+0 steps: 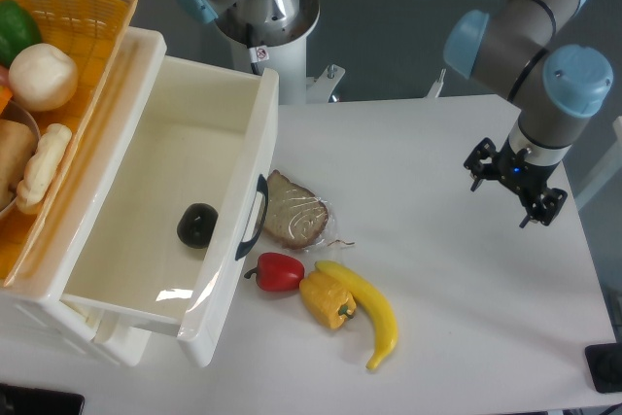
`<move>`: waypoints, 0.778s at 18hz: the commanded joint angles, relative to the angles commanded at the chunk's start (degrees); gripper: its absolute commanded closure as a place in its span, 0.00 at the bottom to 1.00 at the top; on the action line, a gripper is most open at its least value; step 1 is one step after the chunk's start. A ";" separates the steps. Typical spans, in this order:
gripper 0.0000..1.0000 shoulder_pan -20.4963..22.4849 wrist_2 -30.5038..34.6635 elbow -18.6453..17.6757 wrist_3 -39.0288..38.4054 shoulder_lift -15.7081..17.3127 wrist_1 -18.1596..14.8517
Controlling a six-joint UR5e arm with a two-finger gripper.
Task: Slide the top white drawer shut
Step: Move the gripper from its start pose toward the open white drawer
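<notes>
The top white drawer [229, 240] stands pulled far out of the white cabinet at the left, its front panel facing right with the dark curved handle [256, 217] on it. Inside lies a dark round object [197, 224] on the drawer floor. My gripper [515, 185] hangs over the right part of the table, far to the right of the drawer front and touching nothing. It points downward, and from this angle its fingers are visible below the wrist.
A yellow wicker basket [92, 17] with vegetables sits on the cabinet top. Just right of the drawer front lie a bread slice [294, 213], a red pepper [278, 271], a yellow pepper [327, 300] and a banana [371, 312]. The robot base [264, 7] stands behind.
</notes>
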 joint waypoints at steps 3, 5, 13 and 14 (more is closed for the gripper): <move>0.00 -0.88 0.00 -0.62 -0.53 -0.09 0.70; 0.00 -0.88 0.00 -0.70 -0.53 -0.17 0.79; 0.00 -0.88 -1.57 -2.37 -2.01 -0.17 0.97; 0.00 -0.71 -3.50 -3.16 -3.50 -0.18 1.32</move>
